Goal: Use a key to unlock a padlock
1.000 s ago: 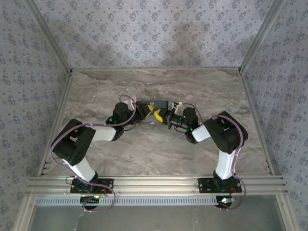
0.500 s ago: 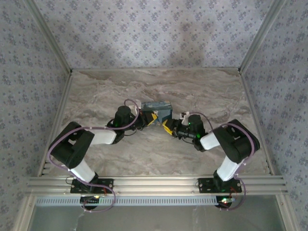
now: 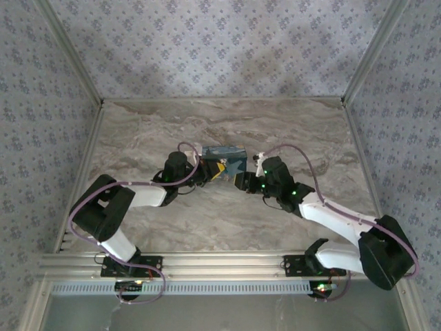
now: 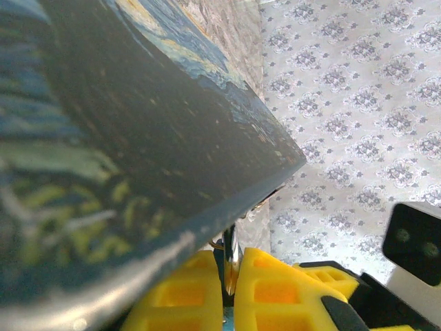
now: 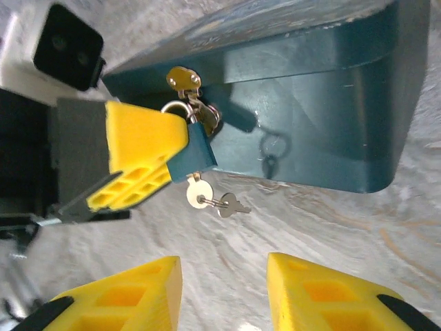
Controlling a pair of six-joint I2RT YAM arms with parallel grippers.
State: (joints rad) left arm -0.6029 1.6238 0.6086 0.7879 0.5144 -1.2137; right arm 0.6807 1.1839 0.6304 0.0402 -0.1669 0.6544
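Clamping of teal padlock (image 5: 195, 153) in left gripper (image 4: 231, 272): yellow fingers pressed together on the lock body, with a thin metal edge pinched between them in the left wrist view.

Padlock: silver shackle hooked through the fitting on the front wall of the blue swirl-painted box (image 5: 331, 117), body hanging below the shackle, tilted.

Key (image 5: 199, 198): pale metal with a round head, touching the lower end of the padlock body. Cannot tell whether seated in the keyhole.

Second small key (image 5: 233, 205): linked to the first and just beside it, over the marble table (image 5: 324, 227).

Brass-coloured tab (image 5: 182, 78): on the box wall, just above the shackle.

Right gripper (image 5: 224, 293): yellow fingers spread partly apart with nothing between them. Near the key but apart from it, and pointed at the box front.

Box: dark blue-green walls with a painted lid, standing near the middle of the table. In the top view, flanked by the left gripper at its front from the left and the right gripper just off its front right corner.
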